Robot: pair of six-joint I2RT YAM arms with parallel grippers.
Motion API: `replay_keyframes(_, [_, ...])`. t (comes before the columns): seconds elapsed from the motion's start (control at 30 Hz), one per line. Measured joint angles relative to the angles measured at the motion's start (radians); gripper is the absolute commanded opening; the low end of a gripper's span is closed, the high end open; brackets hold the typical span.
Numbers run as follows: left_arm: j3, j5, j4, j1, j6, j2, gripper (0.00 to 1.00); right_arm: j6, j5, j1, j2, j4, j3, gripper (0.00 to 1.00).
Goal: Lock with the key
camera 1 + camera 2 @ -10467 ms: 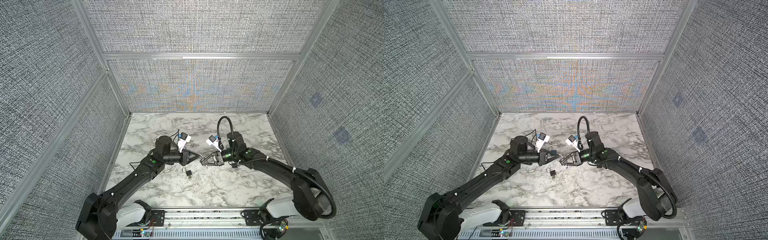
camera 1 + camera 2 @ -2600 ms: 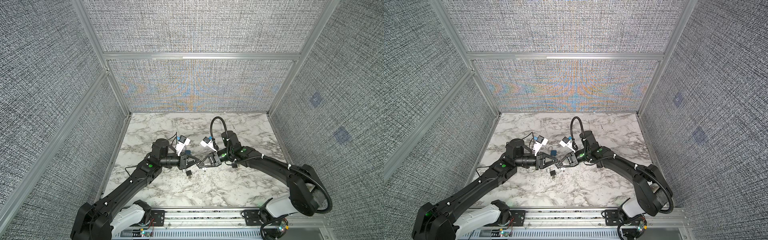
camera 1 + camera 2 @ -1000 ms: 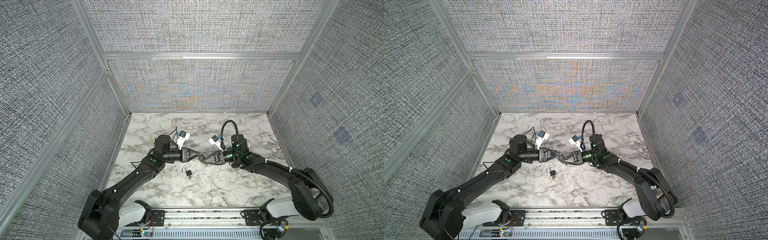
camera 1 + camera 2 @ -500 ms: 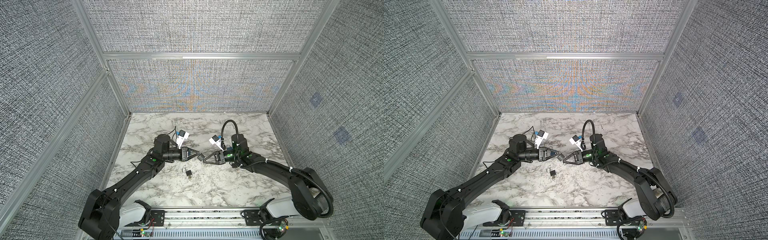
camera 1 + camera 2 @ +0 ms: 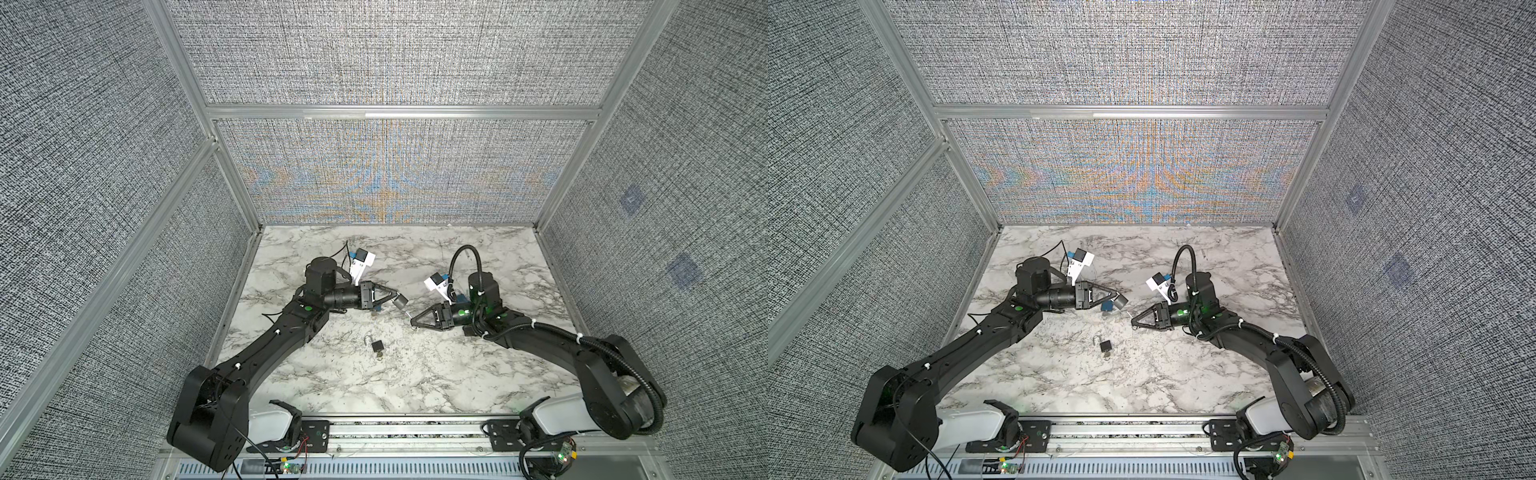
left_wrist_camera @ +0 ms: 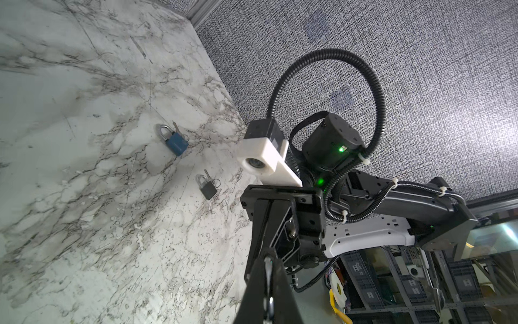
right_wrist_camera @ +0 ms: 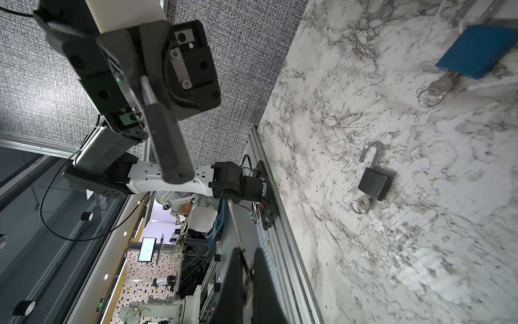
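Insertion stage: left fingers (image 5: 384, 289) clamp dark grey cylindrical lock (image 7: 168, 140) above white marbled surface (image 5: 415, 374), right fingers (image 5: 426, 312) pinch thin silver key (image 7: 235, 221) aimed at it, not yet entered or turned.

Tabletop (image 5: 436, 374) marble-look, smooth; black padlock (image 7: 375, 183) matt body, shiny metal shackle; walls (image 5: 374, 62) possibly woven cloth.

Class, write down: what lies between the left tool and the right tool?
The grey lock held by the left tool and the key jutting from the right tool, with a gap between them. This is clearest in the right wrist view.
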Motion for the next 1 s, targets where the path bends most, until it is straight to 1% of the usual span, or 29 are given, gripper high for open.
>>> replay_keyframes(0.17, [0.026,0.001,-0.024,0.000,0.032,0.063,0.00,-0.013,0.023,-0.097,-0.059,-0.050,-0.023,0.00])
replay_keyframes(0.3, [0.091,-0.009,-0.097,-0.012,0.093,0.165,0.00,-0.079,0.082,-0.188,-0.118,-0.174,-0.020,0.00])
replay_keyframes(0.43, [0.176,-0.014,-0.164,-0.046,0.153,0.286,0.00,-0.168,0.159,-0.256,-0.163,-0.333,0.014,0.00])
replay_keyframes(0.6, [0.361,-0.026,-0.285,-0.105,0.252,0.480,0.00,-0.232,0.220,-0.341,-0.187,-0.471,0.023,0.00])
replay_keyframes(0.77, [0.507,-0.020,-0.370,-0.143,0.317,0.634,0.00,-0.270,0.271,-0.365,-0.206,-0.552,0.034,0.00])
replay_keyframes(1.0, [0.693,0.001,-0.471,-0.159,0.379,0.831,0.00,-0.306,0.306,-0.366,-0.211,-0.607,0.040,0.00])
